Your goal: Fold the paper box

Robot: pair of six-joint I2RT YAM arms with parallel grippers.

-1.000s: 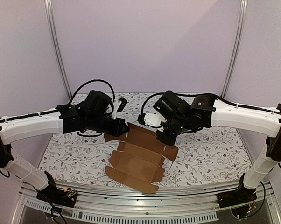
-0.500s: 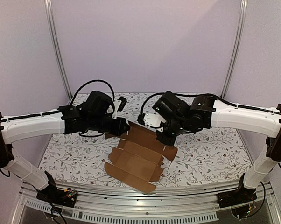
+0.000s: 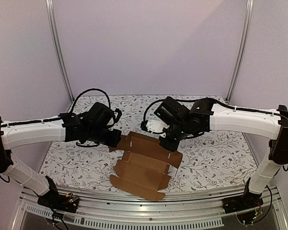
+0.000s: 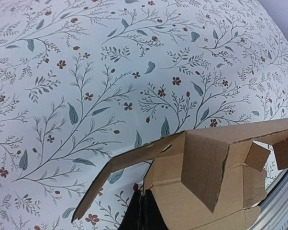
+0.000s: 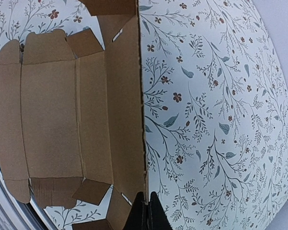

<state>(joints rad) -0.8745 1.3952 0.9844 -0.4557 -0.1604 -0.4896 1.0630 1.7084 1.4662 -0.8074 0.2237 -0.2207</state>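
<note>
Since a second ago the left gripper (image 3: 119, 140) and right gripper (image 3: 168, 143) have sunk lower, shifting the flat brown die-cut cardboard paper box (image 3: 143, 167). Plain lilac walls (image 3: 149, 48) enclose the white floral-print tabletop (image 3: 216, 153) — the sheet lies mid-table, far edge lifted. Only the right gripper is clenched on that edge — right end.

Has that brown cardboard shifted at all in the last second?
Yes, a little. The paper box has slid slightly toward the metal rail at the table's near edge.
</note>
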